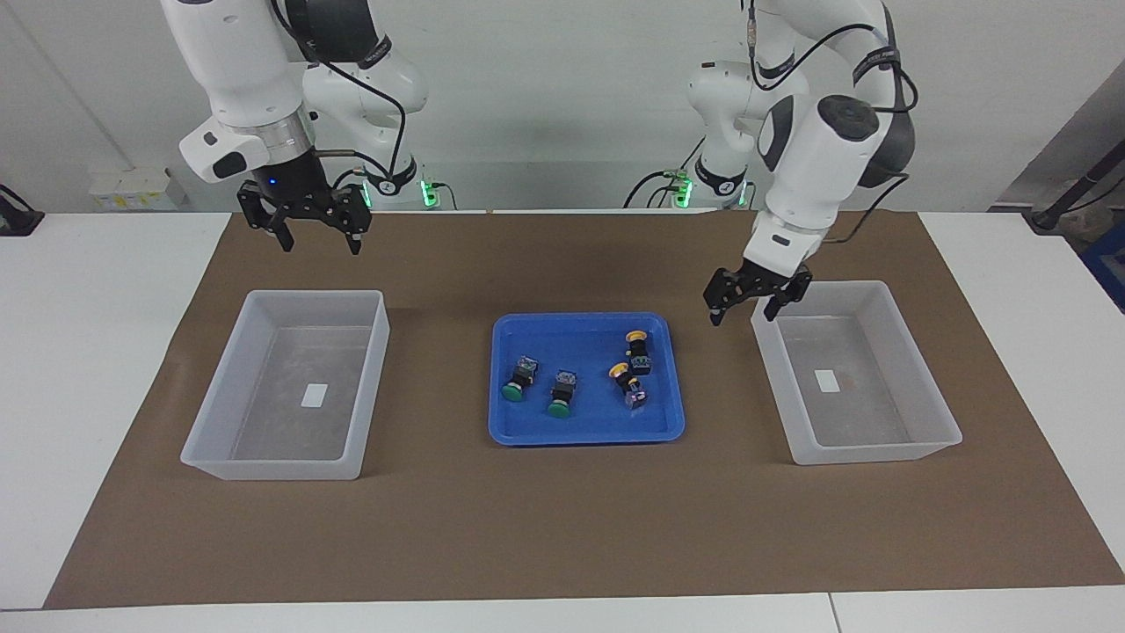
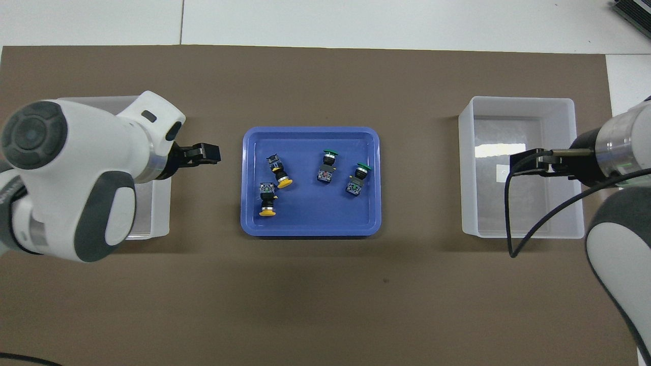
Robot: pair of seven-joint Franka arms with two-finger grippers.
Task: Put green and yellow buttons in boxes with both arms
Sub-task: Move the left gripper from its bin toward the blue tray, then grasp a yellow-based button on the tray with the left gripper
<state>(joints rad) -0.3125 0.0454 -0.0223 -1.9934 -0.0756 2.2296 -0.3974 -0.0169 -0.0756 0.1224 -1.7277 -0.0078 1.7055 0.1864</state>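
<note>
Two green buttons (image 1: 517, 378) (image 1: 561, 394) and two yellow buttons (image 1: 636, 350) (image 1: 627, 382) lie on their sides in the blue tray (image 1: 584, 433). In the overhead view the greens (image 2: 327, 165) (image 2: 358, 178) lie toward the right arm's end and the yellows (image 2: 278, 172) (image 2: 267, 199) toward the left arm's. One box (image 1: 879, 453) stands at the left arm's end, one (image 1: 281, 462) at the right arm's; each holds only a white label. My left gripper (image 1: 743, 315) (image 2: 209, 153) is open and empty, low between tray and box. My right gripper (image 1: 320, 246) (image 2: 529, 162) is open, empty, raised above its box (image 2: 519, 101).
Everything stands on a brown mat (image 1: 562, 527) on a white table (image 1: 88, 352). My left arm hides most of its box (image 2: 152, 213) in the overhead view. A dark object (image 1: 1068, 207) lies at the table's edge toward the left arm's end.
</note>
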